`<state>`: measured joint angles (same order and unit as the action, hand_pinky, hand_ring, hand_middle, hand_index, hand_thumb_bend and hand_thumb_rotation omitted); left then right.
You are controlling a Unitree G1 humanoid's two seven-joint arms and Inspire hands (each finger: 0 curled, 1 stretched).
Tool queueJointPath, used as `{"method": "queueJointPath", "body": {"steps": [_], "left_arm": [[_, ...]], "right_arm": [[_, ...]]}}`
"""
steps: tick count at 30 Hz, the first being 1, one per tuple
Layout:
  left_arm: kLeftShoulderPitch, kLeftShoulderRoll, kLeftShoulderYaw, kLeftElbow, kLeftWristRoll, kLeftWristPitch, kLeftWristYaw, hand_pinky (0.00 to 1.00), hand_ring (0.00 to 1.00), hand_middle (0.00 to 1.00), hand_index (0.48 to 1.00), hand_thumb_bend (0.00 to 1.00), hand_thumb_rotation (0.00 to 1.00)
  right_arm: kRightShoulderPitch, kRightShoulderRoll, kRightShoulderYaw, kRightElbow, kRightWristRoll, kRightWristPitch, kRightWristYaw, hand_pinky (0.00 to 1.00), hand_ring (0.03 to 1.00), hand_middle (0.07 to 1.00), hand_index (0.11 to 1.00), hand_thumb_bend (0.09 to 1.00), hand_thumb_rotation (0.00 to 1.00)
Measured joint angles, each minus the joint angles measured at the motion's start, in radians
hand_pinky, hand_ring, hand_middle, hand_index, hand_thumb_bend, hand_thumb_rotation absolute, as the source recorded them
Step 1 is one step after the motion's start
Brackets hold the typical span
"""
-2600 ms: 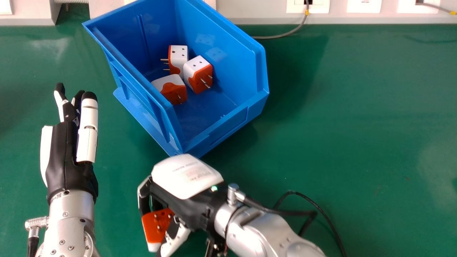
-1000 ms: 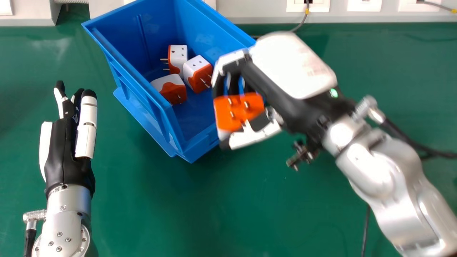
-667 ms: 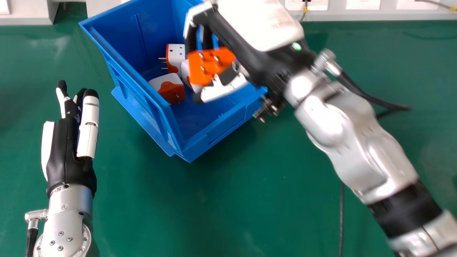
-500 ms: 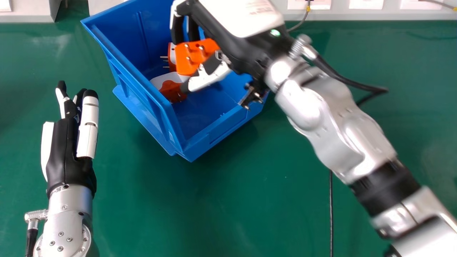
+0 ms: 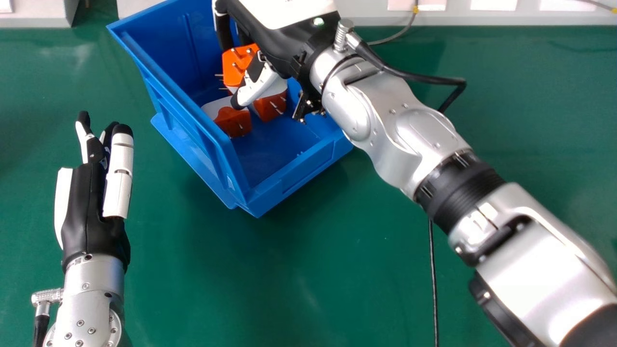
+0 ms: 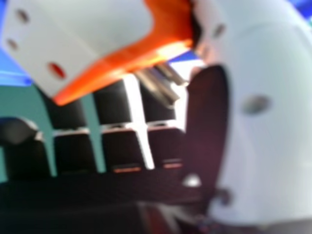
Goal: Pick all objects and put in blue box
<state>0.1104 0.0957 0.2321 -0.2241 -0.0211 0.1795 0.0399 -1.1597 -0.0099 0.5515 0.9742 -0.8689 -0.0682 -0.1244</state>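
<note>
Above the inside of the blue box (image 5: 289, 178), my right hand (image 5: 279, 38) is curled round an orange and white plug adapter (image 5: 237, 60), its prongs facing up toward the head camera. The right hand view has the adapter (image 6: 97, 34) close up, beside the thumb of my right hand (image 6: 273, 126). Below it in the box lie more adapters: one (image 5: 234, 120) near the left wall and another (image 5: 270, 106) to its right, partly covered by the thumb. A further one behind is mostly hidden. My left hand (image 5: 91, 207) is open, left of the box, palm inward.
The green table (image 5: 299, 279) surrounds the box. A pale wall panel with sockets (image 5: 494, 5) runs along the back, with a grey cable (image 5: 393, 37) hanging from it. A black cable (image 5: 434, 284) extends below my right forearm.
My right hand has carried the adapter from in front of the box up and over it, lately moving further left and back. The left hand has stayed nearly still.
</note>
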Motion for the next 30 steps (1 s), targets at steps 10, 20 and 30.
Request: {"method": "queueJointPath", "body": {"steps": [10, 20, 30], "left_arm": [[0.006, -0.008, -0.002, -0.007, -0.018, 0.0, 0.003, 0.97, 0.98, 0.98, 0.987, 0.26, 0.9], [0.006, -0.012, -0.017, -0.028, -0.013, 0.004, 0.027, 0.97, 0.98, 0.98, 0.984, 0.26, 0.9], [0.005, -0.012, -0.024, -0.029, -0.015, 0.017, 0.03, 0.97, 0.98, 0.98, 0.981, 0.26, 0.9]], "right_arm": [[-0.06, 0.026, 0.049, 0.177, -0.004, -0.034, -0.095, 0.03, 0.066, 0.13, 0.487, 0.513, 0.12], [-0.082, 0.049, 0.053, 0.222, 0.002, -0.03, -0.103, 0.04, 0.079, 0.182, 0.49, 0.515, 0.1], [-0.082, 0.058, 0.053, 0.223, 0.006, -0.011, -0.106, 0.2, 0.269, 0.386, 0.48, 0.524, 0.03]]}}
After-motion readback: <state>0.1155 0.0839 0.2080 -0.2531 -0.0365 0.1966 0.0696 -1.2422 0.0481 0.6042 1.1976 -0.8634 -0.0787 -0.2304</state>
